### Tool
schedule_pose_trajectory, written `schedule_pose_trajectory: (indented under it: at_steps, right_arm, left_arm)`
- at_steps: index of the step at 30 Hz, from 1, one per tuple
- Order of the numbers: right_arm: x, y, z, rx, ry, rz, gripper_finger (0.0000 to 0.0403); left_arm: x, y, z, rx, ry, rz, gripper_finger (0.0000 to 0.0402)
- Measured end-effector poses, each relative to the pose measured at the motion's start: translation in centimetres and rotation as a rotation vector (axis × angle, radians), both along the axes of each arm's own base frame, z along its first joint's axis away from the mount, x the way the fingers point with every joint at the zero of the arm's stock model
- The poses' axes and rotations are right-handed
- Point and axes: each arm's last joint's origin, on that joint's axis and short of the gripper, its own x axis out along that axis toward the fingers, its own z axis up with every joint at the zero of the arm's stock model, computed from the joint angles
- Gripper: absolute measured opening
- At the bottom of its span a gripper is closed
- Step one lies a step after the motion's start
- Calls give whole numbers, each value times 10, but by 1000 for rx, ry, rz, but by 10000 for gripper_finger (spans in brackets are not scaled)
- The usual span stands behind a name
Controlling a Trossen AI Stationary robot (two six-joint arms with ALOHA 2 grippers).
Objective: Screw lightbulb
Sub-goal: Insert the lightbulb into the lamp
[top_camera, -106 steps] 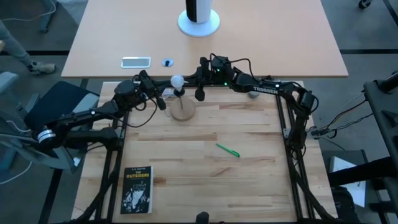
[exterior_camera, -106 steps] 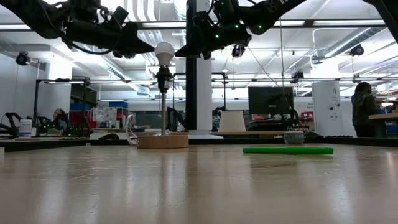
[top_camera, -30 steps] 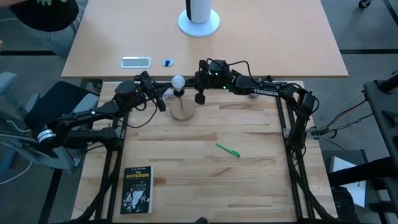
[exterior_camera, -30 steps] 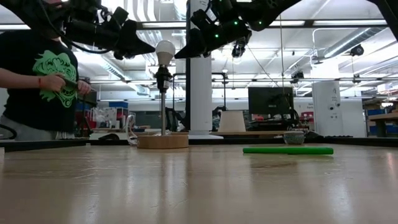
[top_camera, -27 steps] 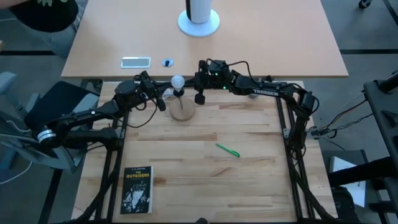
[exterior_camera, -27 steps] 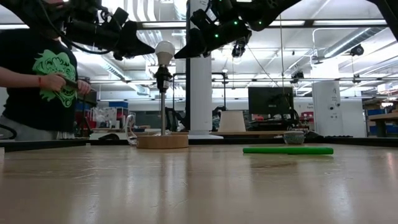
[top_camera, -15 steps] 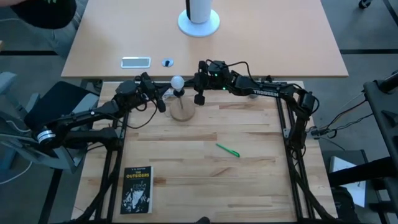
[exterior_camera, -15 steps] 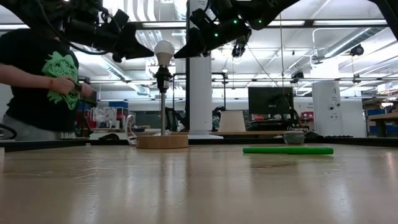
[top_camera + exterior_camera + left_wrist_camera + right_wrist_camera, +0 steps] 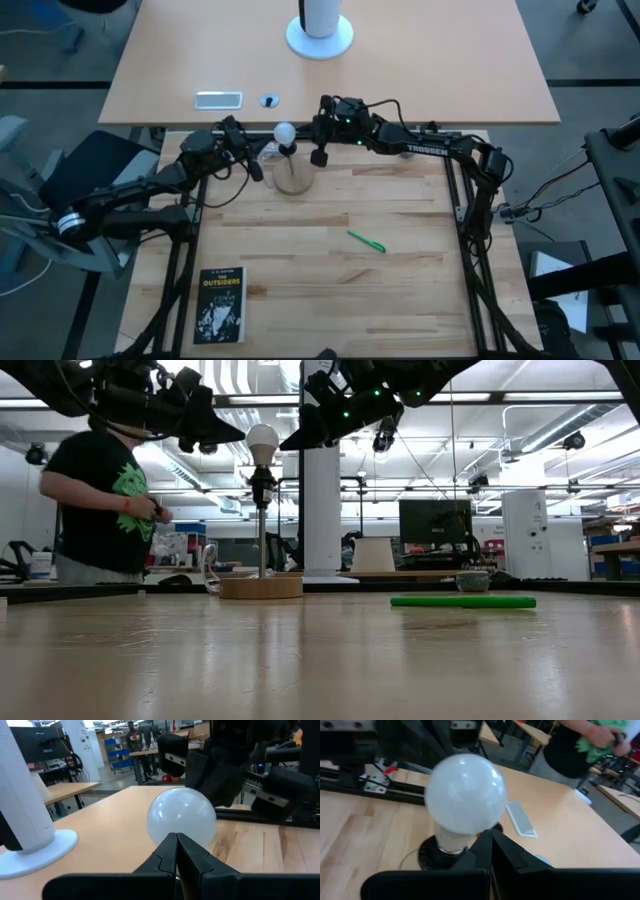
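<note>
At the far edge of the wooden table (image 9: 330, 270), I find the lightbulb (image 9: 285, 131) seated upright in a dark socket on a thin post, which rises from a round wooden base (image 9: 293, 177). In the low view the white globe (image 9: 263, 444) stands clear above the socket, with an arm on either side.

The left gripper (image 9: 258, 151) sits just left of the bulb, its fingers pressed together with nothing between them; its wrist view shows the closed tips (image 9: 176, 851) pointing at the globe from close by. I cannot tell whether they touch it.

The right gripper (image 9: 318, 140) sits just right of the bulb, likewise closed and empty; its closed tips (image 9: 490, 845) point at the bulb's neck.

Nearer on the table lie a green pen (image 9: 366, 241), right of centre, and a black book (image 9: 220, 305) at the near left. On the lighter desk beyond I note a white cylinder stand (image 9: 320, 30) and a phone (image 9: 218, 99). A person in a black shirt (image 9: 95, 510) stands in the room, far left.
</note>
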Motion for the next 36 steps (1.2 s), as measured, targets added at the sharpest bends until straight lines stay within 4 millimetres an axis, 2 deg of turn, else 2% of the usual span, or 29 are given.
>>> schedule_pose_trajectory:
  at_steps: [16,25,27,31,36]
  right_arm:
    - [1,6,-1,36,5,13,0]
    - [1,6,-4,59,39,-23,0]
    - [0,5,-4,46,46,-59,0]
    - [1,3,-1,7,17,-68,0]
    - [2,4,2,-21,-6,-18,0]
  left_arm:
    - [6,7,-8,-10,29,76,0]
    - [1,4,-6,-16,41,106,0]
    - [-2,2,-3,-15,31,93,0]
    - [-1,-3,-1,10,33,-53,0]
    - [1,0,-5,-6,47,-24,0]
